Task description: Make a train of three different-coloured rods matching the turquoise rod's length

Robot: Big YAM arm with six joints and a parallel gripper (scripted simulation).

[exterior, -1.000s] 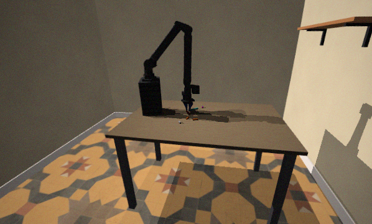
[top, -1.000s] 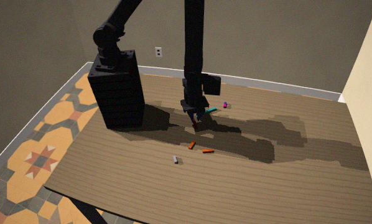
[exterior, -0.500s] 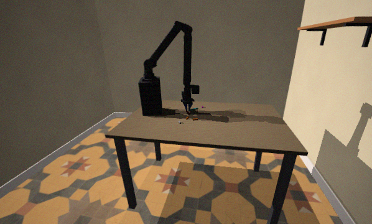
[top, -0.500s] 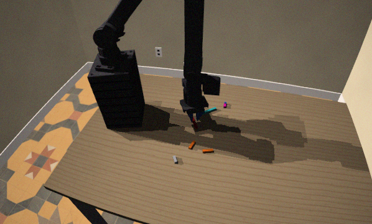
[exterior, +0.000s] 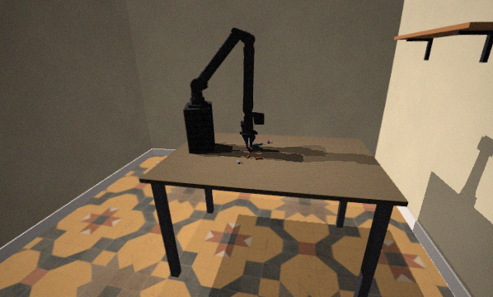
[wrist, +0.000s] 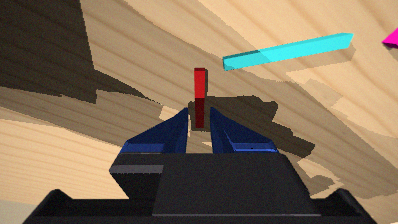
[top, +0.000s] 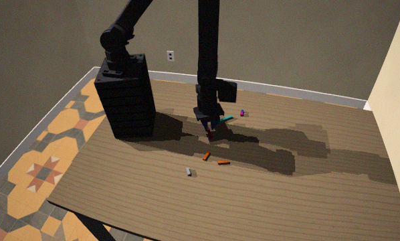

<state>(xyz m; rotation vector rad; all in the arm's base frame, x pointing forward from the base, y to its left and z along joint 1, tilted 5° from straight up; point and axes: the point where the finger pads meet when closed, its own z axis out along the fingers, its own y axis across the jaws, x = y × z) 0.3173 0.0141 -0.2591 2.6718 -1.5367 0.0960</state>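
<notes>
My gripper (top: 209, 129) (exterior: 249, 148) (wrist: 199, 112) points down with its blue fingers a little apart, open. A red rod (top: 210, 134) (wrist: 199, 85) lies below, its near end between the fingertips in the wrist view, with space on both sides. The turquoise rod (top: 226, 118) (exterior: 258, 143) (wrist: 295, 51) lies just behind and right of it. A magenta rod (top: 242, 114) (wrist: 392, 40) is farther right, with a small blue piece (top: 242, 110) at its back end. One orange rod (top: 207, 156) lies slanted in front, another orange rod (top: 223, 162) lies to its right. A grey rod (top: 188, 171) (exterior: 238, 162) is nearest the front.
The arm's black pedestal (top: 130, 110) (exterior: 199, 129) stands at the left on the wooden table (top: 253, 207) (exterior: 312, 181). The arm's shadows cover the red rod's surroundings and stretch right. Walls stand behind and right, with a shelf (exterior: 457, 30) high on the right wall.
</notes>
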